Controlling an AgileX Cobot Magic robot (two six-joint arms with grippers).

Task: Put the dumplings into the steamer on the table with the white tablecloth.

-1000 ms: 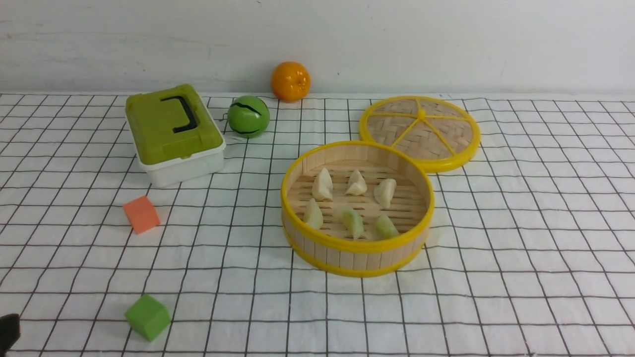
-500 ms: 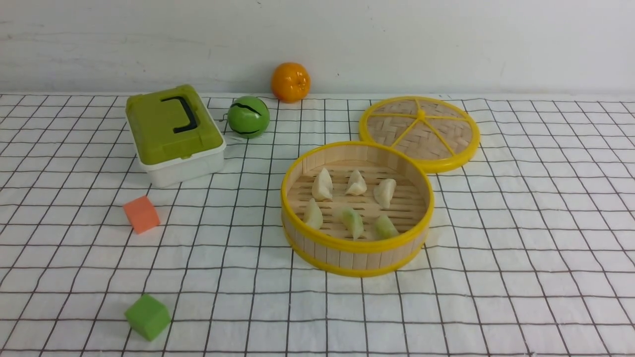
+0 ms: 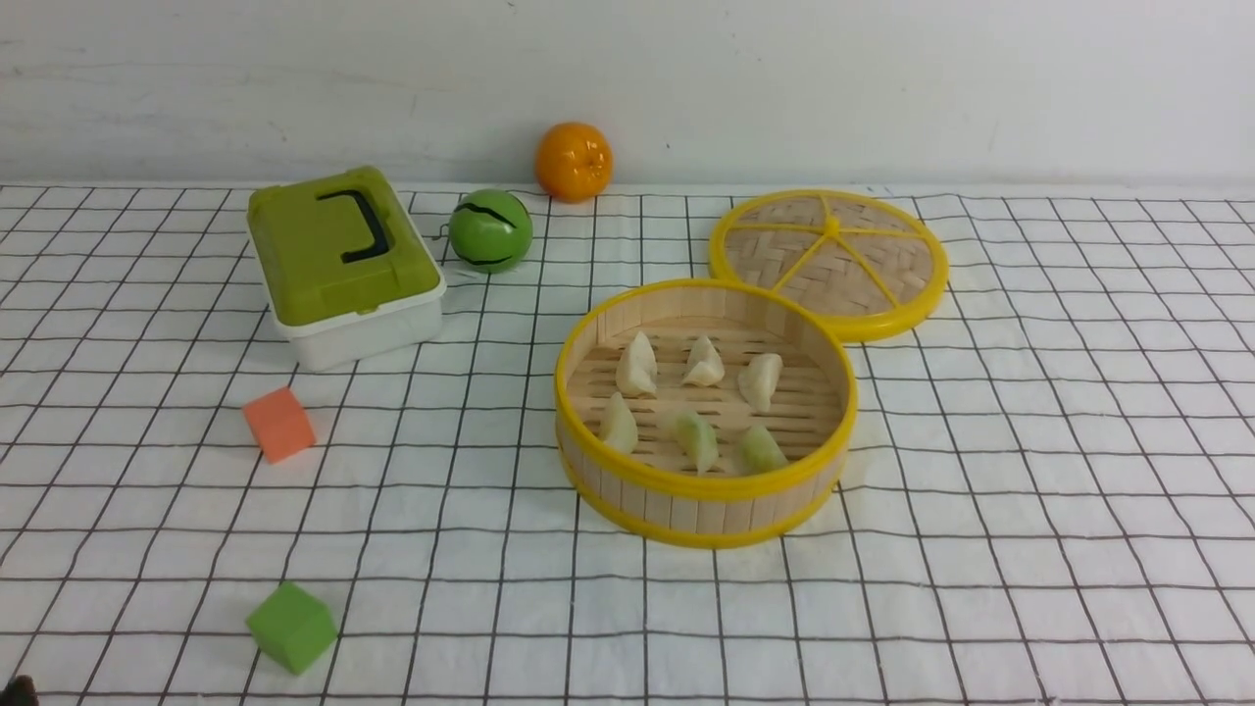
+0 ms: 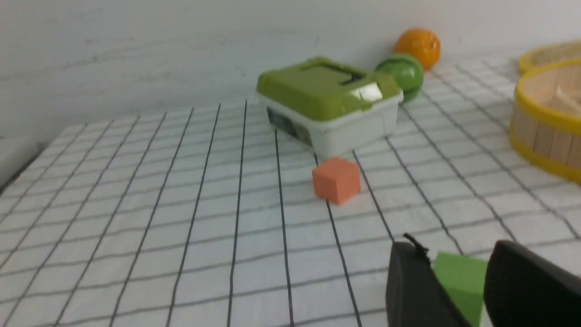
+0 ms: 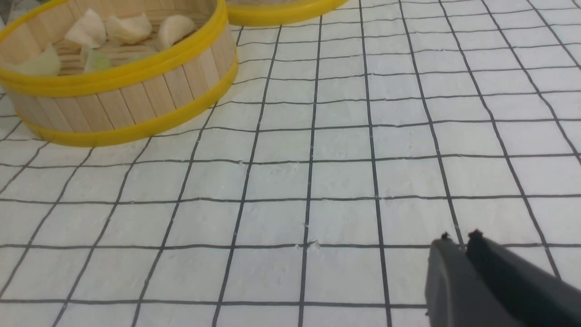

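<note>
Front view: six dumplings point(image 3: 698, 402) lie in two rows on the slatted floor of the steamer point(image 3: 706, 490), which stands on the cloth-draped surface point(image 3: 1029, 490); the lid point(image 3: 829, 261) lies flat just behind it; a green-lidded box point(image 3: 343, 263), a green ball point(image 3: 491, 231), an orange point(image 3: 574, 162), an orange cube point(image 3: 279, 423) and a green cube point(image 3: 291, 627) lie to the steamer's left; neither arm shows clearly.

Left wrist view: the left end effector point(image 4: 458, 268) hangs with jaws parted and empty; the green cube point(image 4: 460, 277) shows through the gap, beyond the fingertips; the orange cube point(image 4: 336, 180) and box point(image 4: 327, 102) lie farther ahead, the steamer point(image 4: 544, 118) well off to the side.

Right wrist view: the right end effector point(image 5: 459, 238) has its fingertips nearly together, gripping nothing, over bare cloth point(image 5: 317, 181); the steamer point(image 5: 122, 86) with its dumplings point(image 5: 127, 28) sits well ahead and to one side.
</note>
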